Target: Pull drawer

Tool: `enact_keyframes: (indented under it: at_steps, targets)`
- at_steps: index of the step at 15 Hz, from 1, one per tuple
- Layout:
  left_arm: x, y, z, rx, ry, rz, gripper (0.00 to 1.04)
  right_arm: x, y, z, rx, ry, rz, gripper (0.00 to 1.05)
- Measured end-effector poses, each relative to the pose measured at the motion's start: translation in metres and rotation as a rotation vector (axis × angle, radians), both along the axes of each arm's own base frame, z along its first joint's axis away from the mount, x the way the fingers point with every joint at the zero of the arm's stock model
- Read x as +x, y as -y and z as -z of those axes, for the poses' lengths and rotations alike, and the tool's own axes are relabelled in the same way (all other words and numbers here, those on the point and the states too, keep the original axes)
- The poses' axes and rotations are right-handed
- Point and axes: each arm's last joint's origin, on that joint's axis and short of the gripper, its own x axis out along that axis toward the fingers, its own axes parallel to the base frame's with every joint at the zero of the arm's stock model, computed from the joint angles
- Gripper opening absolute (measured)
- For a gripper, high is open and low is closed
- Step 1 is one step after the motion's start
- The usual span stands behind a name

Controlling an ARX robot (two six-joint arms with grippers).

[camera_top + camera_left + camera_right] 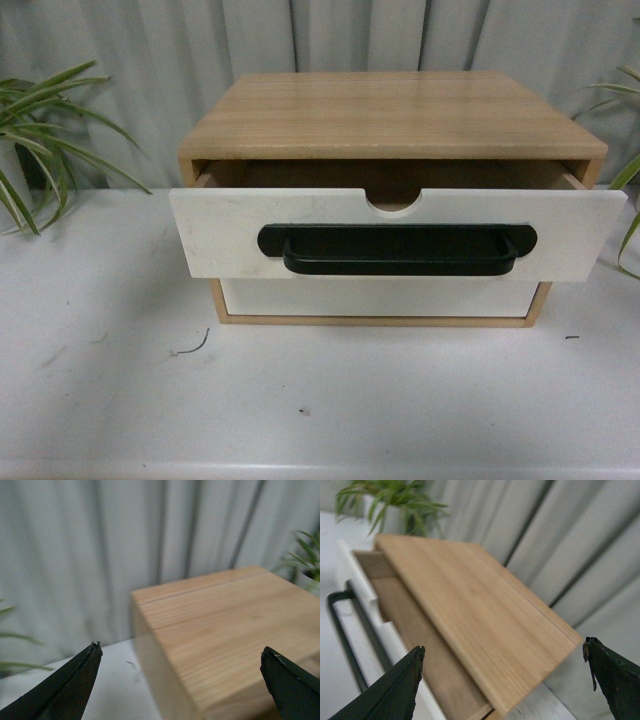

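Observation:
The drawer [240,235], white-fronted with a half-round notch in its top edge, stands pulled partway out of the wooden cabinet [395,115]. Its long black bar handle [397,250] runs across the front. No arm shows in the front view. My left gripper [180,652] is open, held back in front of the cabinet. My right gripper [502,650] is open too, held back from the cabinet, with the drawer [355,575] and its handle [342,630] in its wrist view. Nothing sits between either pair of fingers.
A plain white lower drawer front [375,298] sits under the pulled one. Potted plants stand at the left [45,130] and the right [625,180] of the white table [300,400]. A grey curtain [330,35] hangs behind.

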Motion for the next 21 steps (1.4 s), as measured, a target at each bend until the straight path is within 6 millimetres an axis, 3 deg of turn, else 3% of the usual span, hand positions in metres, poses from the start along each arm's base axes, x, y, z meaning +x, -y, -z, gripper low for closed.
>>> enact_keyframes:
  at_steps: [2, 4, 6, 8, 10, 12, 15, 18, 21]
  targets:
    - [-0.024, -0.044, 0.001, -0.059, 0.026, -0.248, 0.98, -0.012, 0.020, -0.015, 0.224, 0.019, 0.207, 0.98]
    - [-0.056, -0.078, 0.003, -0.084, 0.029, -0.438, 0.93, -0.046, 0.020, -0.017, 0.426, -0.119, 0.616, 0.78]
    - [-0.091, -0.066, 0.015, -0.060, 0.089, -0.492, 0.68, -0.084, 0.017, 0.002, 0.493, -0.128, 0.820, 0.53]
    - [-0.106, -0.044, 0.042, -0.061, 0.057, -0.443, 0.45, -0.112, 0.004, 0.014, 0.500, -0.160, 0.832, 0.29]
    - [-0.124, -0.034, 0.063, -0.059, 0.042, -0.473, 0.20, -0.139, -0.010, 0.021, 0.509, -0.127, 0.813, 0.05]
    - [-0.137, -0.024, 0.071, -0.058, 0.063, -0.465, 0.02, -0.150, -0.015, 0.029, 0.518, -0.104, 0.818, 0.02]
    - [-0.154, -0.015, 0.089, -0.055, 0.051, -0.463, 0.02, -0.164, -0.030, 0.046, 0.512, -0.125, 0.800, 0.02]
    - [-0.167, -0.001, 0.099, -0.054, 0.051, -0.457, 0.02, -0.173, -0.028, 0.055, 0.513, -0.123, 0.823, 0.02]
    - [-0.178, -0.001, 0.106, -0.050, 0.050, -0.470, 0.02, -0.181, -0.028, 0.061, 0.514, -0.120, 0.821, 0.02]
